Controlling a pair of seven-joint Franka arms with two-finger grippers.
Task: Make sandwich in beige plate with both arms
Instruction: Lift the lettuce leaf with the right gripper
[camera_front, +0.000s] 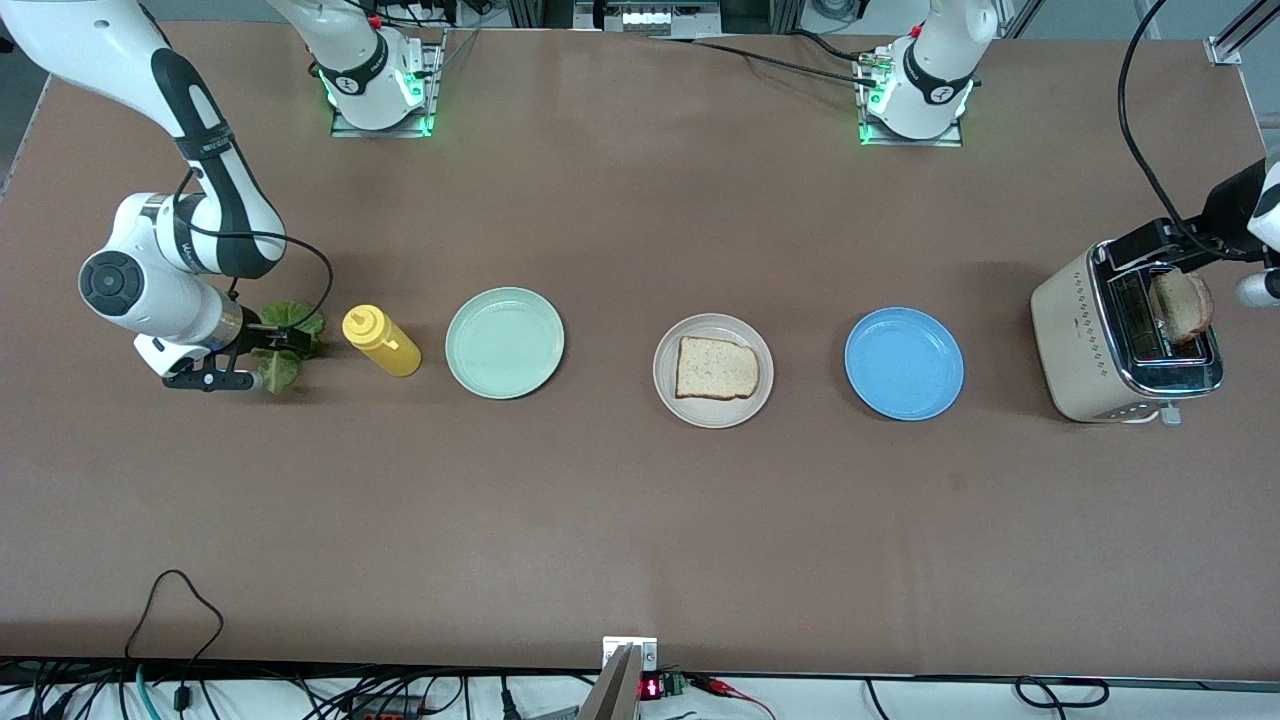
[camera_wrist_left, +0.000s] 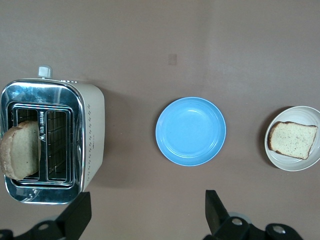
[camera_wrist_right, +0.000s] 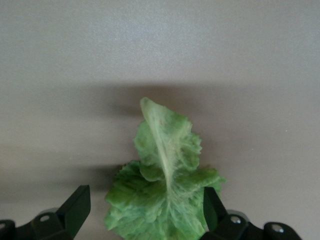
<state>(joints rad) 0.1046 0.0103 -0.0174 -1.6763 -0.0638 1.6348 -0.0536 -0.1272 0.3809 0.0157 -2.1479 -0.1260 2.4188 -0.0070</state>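
Toaster, the bulkiest thing on the brown table, stands at the left arm's end, cream-sided with a chrome top and two slots. One toasted slice leans out of a slot, its lower part down inside; the slot beside it is empty. The left gripper hangs above the table just beside the toaster, fingers spread wide with nothing between them.

Three round plates lie in a row across the middle of the table. The blue plate sits nearest the toaster and holds nothing. The beige plate comes next, toward the right arm's end, and carries a single slice of bread lying flat inside its rim; no lettuce or second slice is on it. The pale green plate follows, bare.

Just beside that plate, toward the right arm's end, a yellow squeeze bottle stands upright. Close to it, the crinkly green lettuce leaf rests on the table, and the right gripper is low over it, its open fingers straddling the leaf's wide end without closing on it.
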